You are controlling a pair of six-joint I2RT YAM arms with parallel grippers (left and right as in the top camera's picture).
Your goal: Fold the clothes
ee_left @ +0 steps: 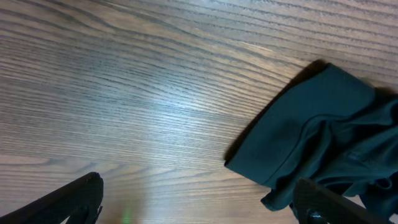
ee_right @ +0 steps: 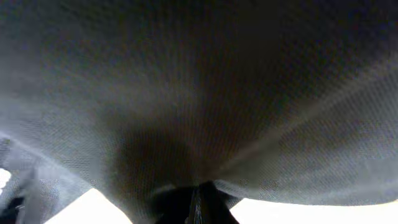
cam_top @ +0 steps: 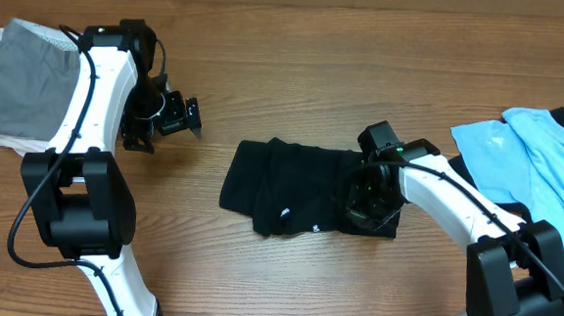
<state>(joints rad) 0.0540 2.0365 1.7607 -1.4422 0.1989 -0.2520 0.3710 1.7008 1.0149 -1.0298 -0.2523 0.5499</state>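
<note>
Bunched-up black fabric shirt (cam_top: pixel 290 190) lies mid brown wooden surface (cam_top: pixel 297 71), right jaws pinched tight on its right edge. Left jaws gape wide, holding nothing, off to its left.

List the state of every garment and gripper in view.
black shirt, bunched up at mid-table, pinched at its right end.
light blue shirt, lying loose at the right edge, untouched.
grey garment, lying at the far left.
left gripper, open, empty.
right gripper, shut on black shirt.
</note>
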